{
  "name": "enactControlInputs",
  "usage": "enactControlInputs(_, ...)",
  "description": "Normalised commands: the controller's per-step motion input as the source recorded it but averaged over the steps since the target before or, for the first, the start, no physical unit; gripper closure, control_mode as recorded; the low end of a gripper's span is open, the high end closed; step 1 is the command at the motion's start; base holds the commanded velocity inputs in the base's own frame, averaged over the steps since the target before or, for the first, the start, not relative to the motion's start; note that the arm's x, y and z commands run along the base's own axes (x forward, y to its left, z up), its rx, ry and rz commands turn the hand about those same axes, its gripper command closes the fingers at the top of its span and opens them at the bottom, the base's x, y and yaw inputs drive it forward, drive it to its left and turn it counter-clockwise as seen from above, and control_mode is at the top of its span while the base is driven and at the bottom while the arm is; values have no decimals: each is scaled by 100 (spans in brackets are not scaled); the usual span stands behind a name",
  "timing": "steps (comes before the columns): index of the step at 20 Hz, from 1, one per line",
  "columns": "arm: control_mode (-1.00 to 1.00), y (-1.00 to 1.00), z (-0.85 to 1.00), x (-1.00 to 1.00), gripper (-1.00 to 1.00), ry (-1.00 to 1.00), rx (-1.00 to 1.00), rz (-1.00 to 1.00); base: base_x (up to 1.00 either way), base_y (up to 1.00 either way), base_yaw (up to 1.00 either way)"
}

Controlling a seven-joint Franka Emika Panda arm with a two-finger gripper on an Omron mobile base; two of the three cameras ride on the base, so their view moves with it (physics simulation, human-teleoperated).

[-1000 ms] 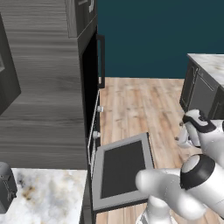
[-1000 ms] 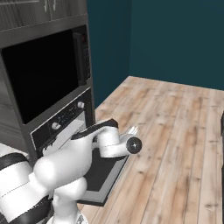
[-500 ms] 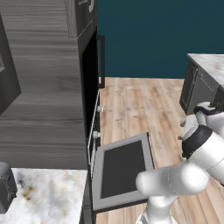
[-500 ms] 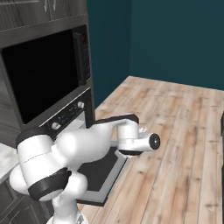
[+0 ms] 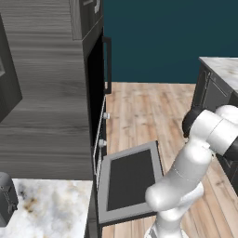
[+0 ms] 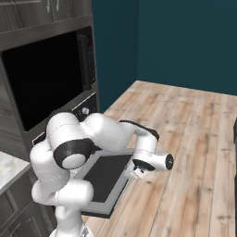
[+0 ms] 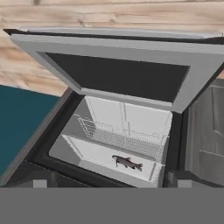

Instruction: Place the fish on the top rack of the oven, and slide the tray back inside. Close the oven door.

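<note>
In the hand view, which is rolled upside down, the small dark fish (image 7: 127, 162) lies on the light grey tray (image 7: 97, 154) inside the oven (image 7: 65, 131). A wire rack (image 7: 122, 136) sits beside the tray in the cavity. The oven door (image 7: 118, 74) hangs fully open, a grey frame around dark glass, also seen as the door (image 5: 130, 181) and the door (image 6: 104, 178). My gripper (image 7: 111, 183) is open and empty, its fingertips (image 7: 39, 183) wide apart, well back from the oven mouth. In the right base view the gripper (image 6: 137, 171) hovers over the door's outer edge.
The tall dark wood-grain cabinet (image 5: 46, 107) holds the oven. A marble counter (image 5: 46, 204) with a dark grey toaster (image 5: 5, 200) lies at the lower left. Another counter (image 5: 221, 67) stands at the right. Wooden floor (image 6: 185, 139) stretches beyond the door.
The arm has swung and folded, its elbow rising toward the right in the left base view. The door stays open and the gripper stays open.
</note>
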Motion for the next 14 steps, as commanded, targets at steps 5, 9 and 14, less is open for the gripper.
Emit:
enactControlInputs(5,-100,0,-55,0,-100,-4,8,20,0,0,0)
enactControlInputs(9,-100,-8,-36,0,-100,0,7,14,0,0,0)
enactControlInputs(14,-100,-4,-47,1,-100,0,9,14,0,0,0)
